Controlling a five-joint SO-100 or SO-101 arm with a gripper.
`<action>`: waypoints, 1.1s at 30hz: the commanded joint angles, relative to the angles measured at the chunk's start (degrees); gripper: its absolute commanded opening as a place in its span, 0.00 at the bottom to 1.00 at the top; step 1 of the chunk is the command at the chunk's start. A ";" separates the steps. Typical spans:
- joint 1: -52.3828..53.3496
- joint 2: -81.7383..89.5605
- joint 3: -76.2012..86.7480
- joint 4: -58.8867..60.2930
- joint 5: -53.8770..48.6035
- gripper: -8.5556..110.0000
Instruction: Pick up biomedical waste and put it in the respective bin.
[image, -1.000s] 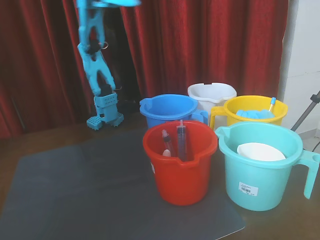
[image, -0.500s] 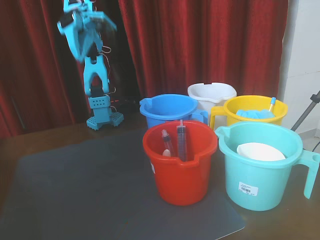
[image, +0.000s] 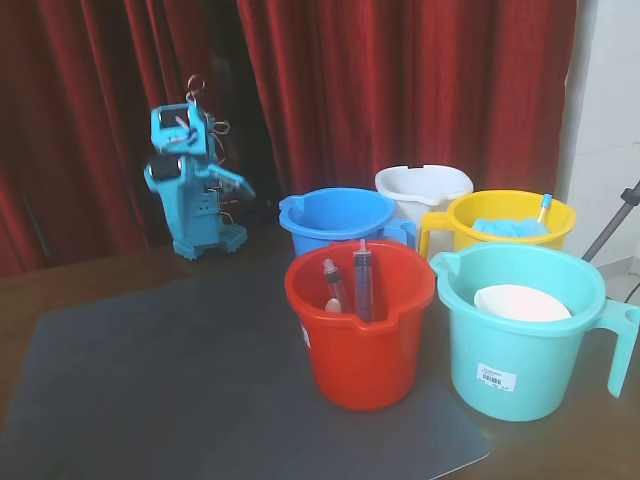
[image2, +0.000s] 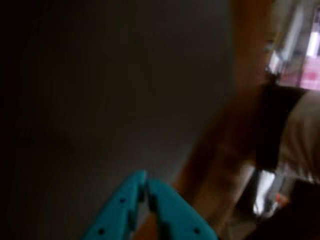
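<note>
My teal arm sits folded at the back left of the mat in the fixed view, its gripper pointing down toward the front, well away from the buckets. In the wrist view the two teal fingers meet at the bottom edge, so the gripper is shut with nothing in it; the background there is dark and blurred. The biomedical waste is in the buckets. The red bucket at the mat's front right holds two syringes with dark red fluid leaning on its far wall.
Behind the red bucket stand a blue bucket, a white bucket and a yellow bucket with blue material inside. A teal jug holding a white item is at the right. A dark grey mat covers the table.
The arm has come down from a raised, stretched pose and folded onto its base at the back left. The buckets and syringes have not moved.
</note>
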 joint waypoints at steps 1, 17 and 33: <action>-0.35 10.90 3.16 0.00 0.18 0.07; 9.14 5.19 3.08 12.57 0.09 0.08; 15.64 6.15 2.02 26.89 0.88 0.07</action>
